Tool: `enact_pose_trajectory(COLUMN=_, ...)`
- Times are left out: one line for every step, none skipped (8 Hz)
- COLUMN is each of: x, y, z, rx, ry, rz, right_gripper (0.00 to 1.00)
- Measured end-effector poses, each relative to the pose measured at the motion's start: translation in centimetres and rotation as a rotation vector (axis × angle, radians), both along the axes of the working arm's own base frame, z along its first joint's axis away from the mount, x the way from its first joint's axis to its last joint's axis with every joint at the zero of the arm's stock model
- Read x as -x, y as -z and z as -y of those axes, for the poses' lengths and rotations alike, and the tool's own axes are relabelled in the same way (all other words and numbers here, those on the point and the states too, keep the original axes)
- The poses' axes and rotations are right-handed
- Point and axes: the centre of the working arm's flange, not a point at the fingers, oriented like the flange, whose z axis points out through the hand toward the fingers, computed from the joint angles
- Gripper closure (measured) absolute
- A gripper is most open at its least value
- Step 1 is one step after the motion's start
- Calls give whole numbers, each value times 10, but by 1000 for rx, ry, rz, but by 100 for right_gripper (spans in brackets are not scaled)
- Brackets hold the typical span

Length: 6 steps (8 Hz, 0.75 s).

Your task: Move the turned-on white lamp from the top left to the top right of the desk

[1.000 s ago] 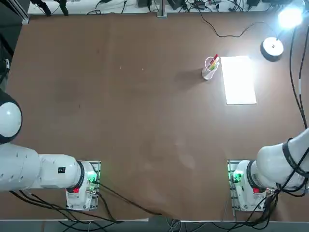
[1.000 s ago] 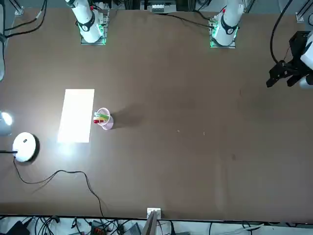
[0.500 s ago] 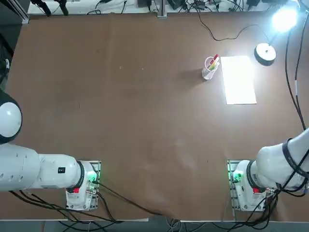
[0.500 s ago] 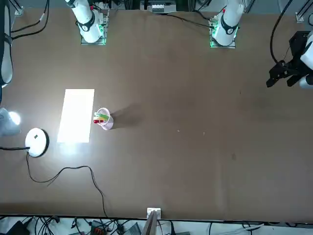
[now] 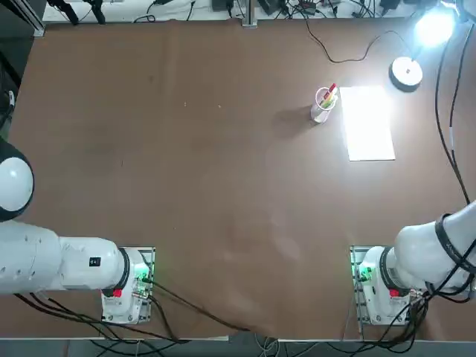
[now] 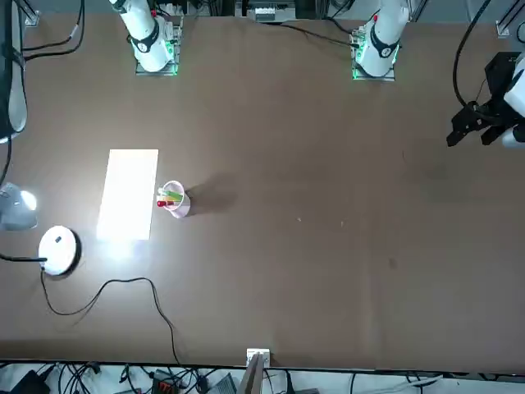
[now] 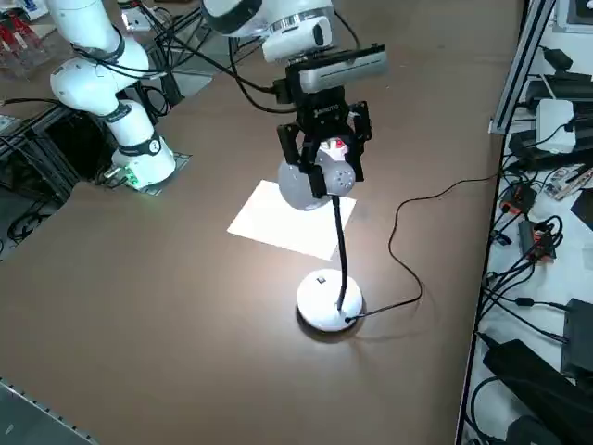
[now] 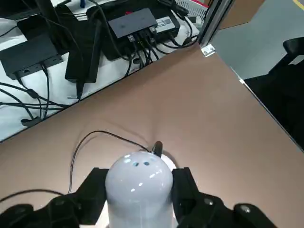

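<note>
The white lamp point(image 7: 316, 184) is lit, and its glowing head point(image 5: 433, 27) sits at the top right of the brown desk point(image 5: 223, 186). My right gripper point(image 7: 324, 153) is shut on the lamp head point(image 8: 137, 183), one black finger point(image 8: 92, 190) pressed on each side. From the head the slim black neck runs down to the round base point(image 7: 327, 301), which is at or just above the desk surface near the far right corner. The base also shows in the top view point(image 5: 406, 73) and the front view point(image 6: 59, 249). Its thin black cord point(image 5: 349, 49) trails to the far edge.
A white sheet of paper point(image 5: 367, 123) lies just in front of the lamp. A clear cup with red and yellow pens point(image 5: 324, 103) stands at the paper's left. Cables and boxes point(image 8: 133, 26) crowd the space beyond the desk's far edge.
The lamp, held by the head, has shifted a little to the left in the top view and towards the far edge; the cord's loop followed it.
</note>
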Motion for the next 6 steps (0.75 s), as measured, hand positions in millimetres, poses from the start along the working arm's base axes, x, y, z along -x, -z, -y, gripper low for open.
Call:
enact_pose_trajectory(x=1, y=7, z=-1, rx=-11, ry=13, rz=12, right_gripper=26)
enact_pose_trajectory(x=2, y=6, z=-2, rx=-16, ry=23, rz=22, right_gripper=26)
enact_pose_trajectory(x=3, y=4, z=-3, rx=-25, ry=30, rz=28, right_gripper=26)
enact_pose_trajectory(x=4, y=4, z=-4, rx=-32, ry=32, rz=29, right_gripper=26)
enact_pose_trajectory(x=7, y=3, z=-6, rx=-34, ry=30, rz=32, right_gripper=26)
enact_pose_trajectory(x=11, y=2, z=-7, rx=-38, ry=31, rz=32, right_gripper=26)
